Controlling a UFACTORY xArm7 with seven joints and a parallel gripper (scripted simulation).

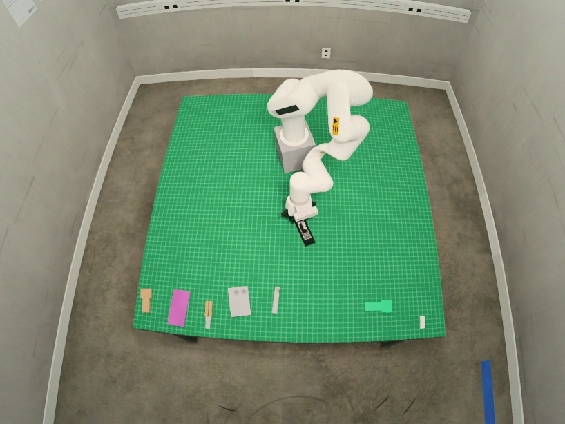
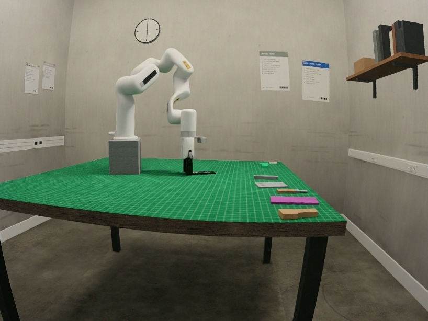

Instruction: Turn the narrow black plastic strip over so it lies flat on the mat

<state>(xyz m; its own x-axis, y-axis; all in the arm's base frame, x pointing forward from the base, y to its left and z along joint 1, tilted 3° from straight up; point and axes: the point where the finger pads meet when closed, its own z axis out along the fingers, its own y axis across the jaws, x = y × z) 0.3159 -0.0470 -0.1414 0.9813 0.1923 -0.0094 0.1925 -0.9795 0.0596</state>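
Note:
The narrow black plastic strip point(image 1: 305, 234) point(image 2: 204, 172) lies flat on the green mat point(image 1: 219, 191) point(image 2: 138, 193) near the middle, with a white label on its upper face. It runs from my gripper toward the front of the table. My gripper point(image 1: 296, 217) point(image 2: 188, 168) points straight down with its fingers low at the mat, at the strip's end nearest the arm base. The fingers stand partly open. I cannot tell whether they touch the strip's end.
A row of small pieces lies along the mat's front edge: a tan piece point(image 1: 145, 300) point(image 2: 297, 213), a magenta plate point(image 1: 178, 307) point(image 2: 293, 199), a grey plate point(image 1: 239, 301) point(image 2: 271, 184), a grey bar point(image 1: 275, 300), a green piece point(image 1: 379, 306). The arm's grey pedestal point(image 1: 294, 152) point(image 2: 124, 156) stands behind.

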